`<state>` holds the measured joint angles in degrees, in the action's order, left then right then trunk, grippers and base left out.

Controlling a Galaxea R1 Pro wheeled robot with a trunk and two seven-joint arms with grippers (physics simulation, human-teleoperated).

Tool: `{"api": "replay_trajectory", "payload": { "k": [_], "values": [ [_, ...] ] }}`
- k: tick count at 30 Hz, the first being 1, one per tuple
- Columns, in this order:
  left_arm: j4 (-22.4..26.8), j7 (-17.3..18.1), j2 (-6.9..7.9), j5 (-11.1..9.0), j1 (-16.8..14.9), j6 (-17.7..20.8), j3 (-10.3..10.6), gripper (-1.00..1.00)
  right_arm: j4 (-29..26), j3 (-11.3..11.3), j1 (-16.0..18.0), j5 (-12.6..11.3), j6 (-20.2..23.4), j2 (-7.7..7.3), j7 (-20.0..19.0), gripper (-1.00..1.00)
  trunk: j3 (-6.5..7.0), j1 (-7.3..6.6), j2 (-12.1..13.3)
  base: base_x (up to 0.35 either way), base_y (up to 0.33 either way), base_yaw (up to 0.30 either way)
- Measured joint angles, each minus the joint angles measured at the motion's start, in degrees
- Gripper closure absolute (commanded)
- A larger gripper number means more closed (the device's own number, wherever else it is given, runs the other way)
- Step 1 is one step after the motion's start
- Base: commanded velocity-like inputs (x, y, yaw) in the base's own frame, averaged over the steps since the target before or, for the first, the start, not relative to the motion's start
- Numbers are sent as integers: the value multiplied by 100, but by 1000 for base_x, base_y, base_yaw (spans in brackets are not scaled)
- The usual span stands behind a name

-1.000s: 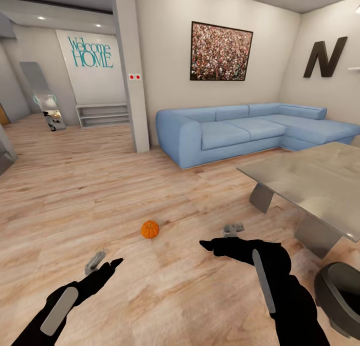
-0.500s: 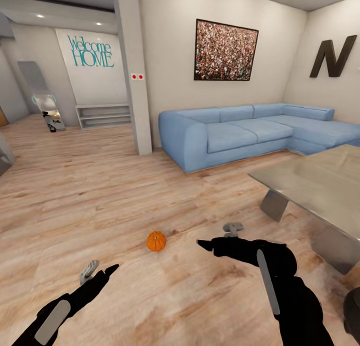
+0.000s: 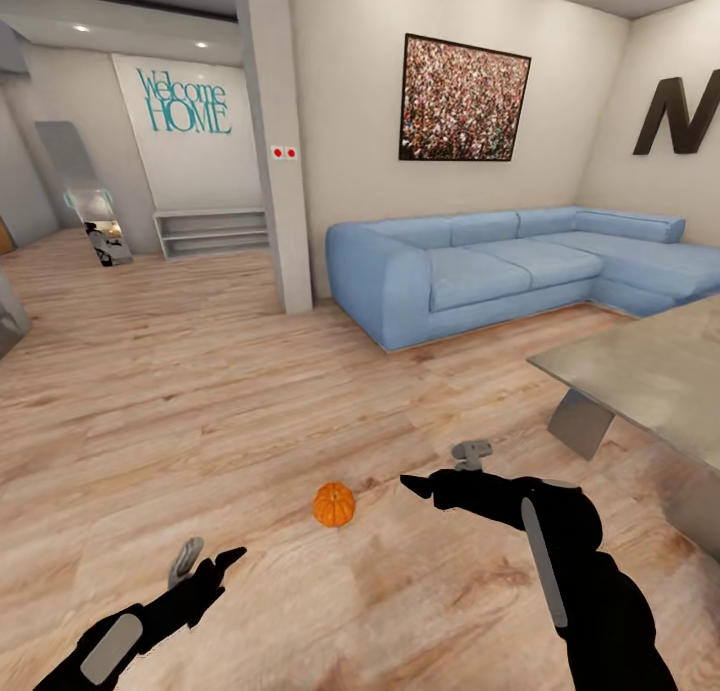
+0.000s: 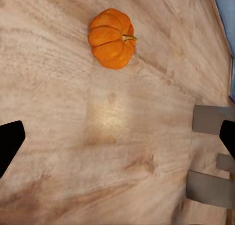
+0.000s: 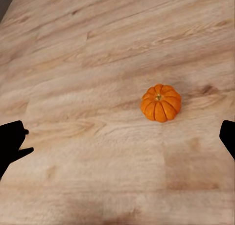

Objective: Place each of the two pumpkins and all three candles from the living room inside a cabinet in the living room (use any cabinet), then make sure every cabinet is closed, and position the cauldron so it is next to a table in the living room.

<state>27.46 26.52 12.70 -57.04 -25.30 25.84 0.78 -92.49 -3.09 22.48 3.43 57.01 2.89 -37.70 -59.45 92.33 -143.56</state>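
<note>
One small orange ribbed pumpkin (image 3: 334,504) sits upright on the wood floor in the head view, between my two arms and a little ahead of them. My left gripper (image 3: 209,559) hangs open low over the floor, left of the pumpkin and nearer to me. My right gripper (image 3: 440,470) is open too, just right of the pumpkin and above the floor. In the left wrist view the pumpkin (image 4: 111,38) lies ahead of the open gripper (image 4: 117,139). The right wrist view shows the pumpkin (image 5: 160,102) just beyond the spread fingers (image 5: 11,143), nothing between them.
A grey metal table (image 3: 650,371) with slanted legs stands at the right, close to my right arm. Behind it a blue corner sofa (image 3: 480,266) lines the wall. A white pillar (image 3: 280,141) rises at the middle back. Open wood floor (image 3: 150,401) stretches left.
The whole view has shifted: pumpkin, sofa and table have slid right and the pumpkin sits lower, closer to me. The black pot at the lower right has left the picture. Both grippers stay open.
</note>
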Motion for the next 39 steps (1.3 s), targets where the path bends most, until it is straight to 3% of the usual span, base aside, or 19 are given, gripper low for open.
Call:
{"api": "replay_trajectory", "payload": {
  "k": [4, 9, 14, 21, 26, 32, 39],
  "values": [
    [-337, 90, 1, -9, -146, 3, 2, -100, 0, -7, 41, -1, 6, -22, -2, -100, 0, 0, 0, 232, 264, 0],
    [-433, 116, -122, 29, -363, 37, 19, -100, -2, -19, 75, 0, 13, -102, -8, -100, 0, 0, 0, 225, 272, -7],
    [-454, 252, -114, 52, -435, 38, 28, -100, -8, -24, 65, -2, 28, -134, -14, -100, 6, 0, 0, 210, 283, -160],
    [-470, 386, -133, 84, -432, -53, 54, -100, -10, -313, 84, -7, 60, -502, -439, -100, 11, 0, 0, 218, 275, -273],
    [-503, 408, -149, 125, -412, -74, 93, -100, -11, -328, 101, -9, 65, -515, -526, -100, 12, 0, 0, 253, 233, -293],
    [-513, 419, -156, 359, -409, -86, 226, -100, -11, -293, 71, -10, 71, -510, -551, -100, 12, 0, 0, 262, 217, -296],
    [-511, 448, -133, 429, -414, -81, 312, -100, -11, -277, 178, -11, 181, -506, -565, -100, 12, 0, 0, 264, 213, -297]
  ]
}}
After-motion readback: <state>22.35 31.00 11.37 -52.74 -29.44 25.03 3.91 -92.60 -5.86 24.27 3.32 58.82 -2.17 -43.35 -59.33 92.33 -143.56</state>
